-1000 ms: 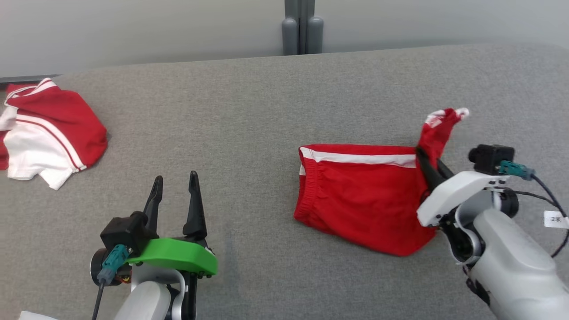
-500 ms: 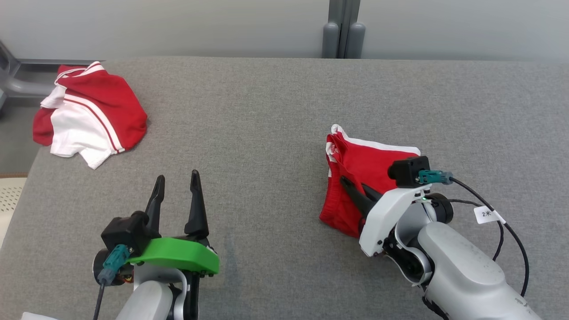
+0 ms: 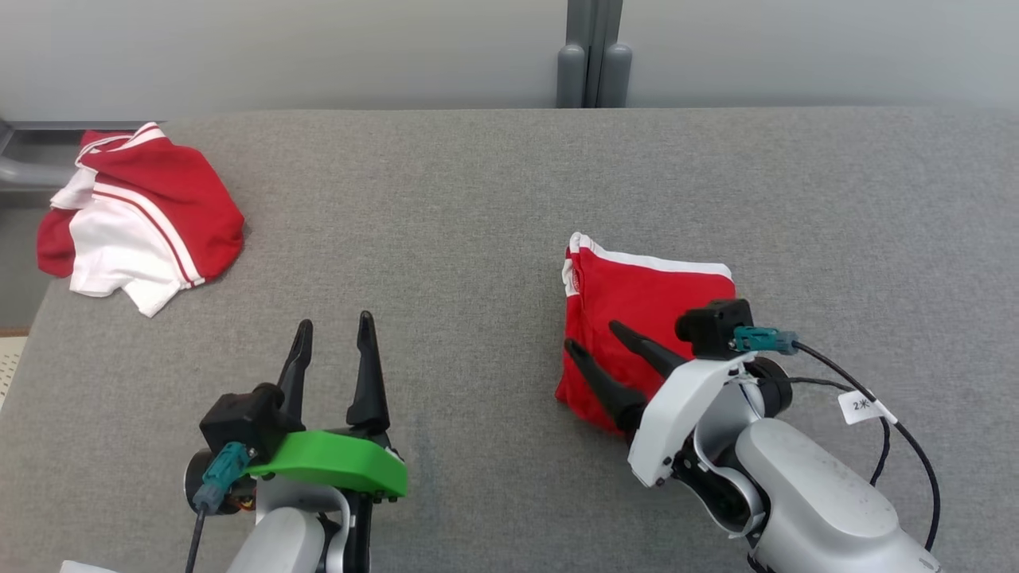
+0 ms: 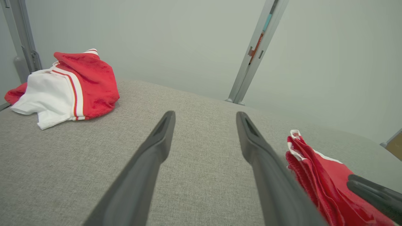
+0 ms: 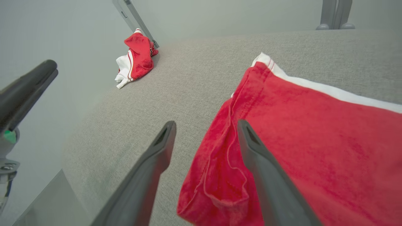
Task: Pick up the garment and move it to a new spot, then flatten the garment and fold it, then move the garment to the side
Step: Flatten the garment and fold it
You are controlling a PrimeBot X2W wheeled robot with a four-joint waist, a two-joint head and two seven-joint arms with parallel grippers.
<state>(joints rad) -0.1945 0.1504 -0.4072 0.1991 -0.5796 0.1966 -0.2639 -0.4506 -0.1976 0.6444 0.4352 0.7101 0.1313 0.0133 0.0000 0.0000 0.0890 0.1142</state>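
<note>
The garment (image 3: 649, 290), red shorts with a white side stripe, lies folded on the grey padded surface right of centre. It also shows in the left wrist view (image 4: 317, 175) and the right wrist view (image 5: 307, 138). My right gripper (image 3: 592, 336) hovers open over the garment's near left edge, with one finger above the red cloth and the other above bare grey surface (image 5: 205, 124). Nothing sits between its fingers. My left gripper (image 3: 335, 321) stands open and empty over the grey surface at the lower left (image 4: 205, 113), well apart from the garment.
A second red-and-white garment (image 3: 135, 211) lies bunched at the far left corner, by the surface's left edge (image 3: 36, 318). A grey post (image 3: 593, 56) rises behind the far edge against the pale wall. Bare grey surface (image 3: 446, 239) spreads between the two garments.
My right gripper carried the garment's raised end over to the left, folding it, then opened and let go. The head camera shifted meanwhile. The left gripper stayed open.
</note>
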